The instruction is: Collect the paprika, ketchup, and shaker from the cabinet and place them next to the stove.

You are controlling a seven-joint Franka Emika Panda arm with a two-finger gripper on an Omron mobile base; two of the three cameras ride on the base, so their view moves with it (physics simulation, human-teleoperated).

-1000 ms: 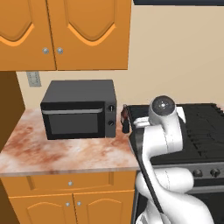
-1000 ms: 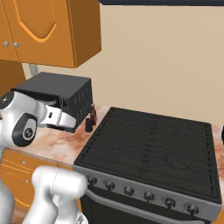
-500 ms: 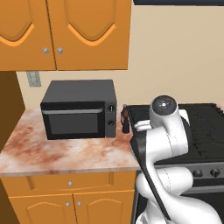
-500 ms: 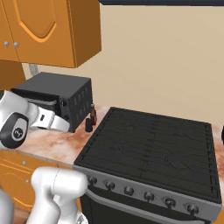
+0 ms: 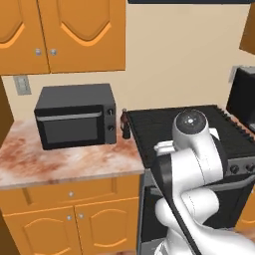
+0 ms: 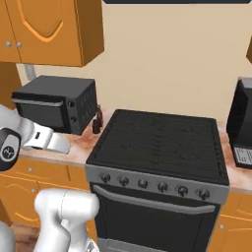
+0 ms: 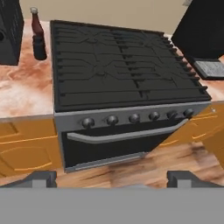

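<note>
We faced a marbled counter (image 5: 74,162) under orange wall cupboards, with the stove (image 6: 157,142) set beside it. The ketchup (image 7: 36,26) and the shaker (image 7: 39,47) stood together on the counter strip between the microwave (image 5: 74,121) and the stove, touching or nearly so, which we judged to be their intended drop spot. We could not make out the paprika there. The hand view looked down on both items overlapping, and the base views merged them into one dark shape. The gripper (image 7: 111,177) hung well back before the oven handle (image 7: 127,133), fingers spread wide and empty, probably free for another fetch.
</note>
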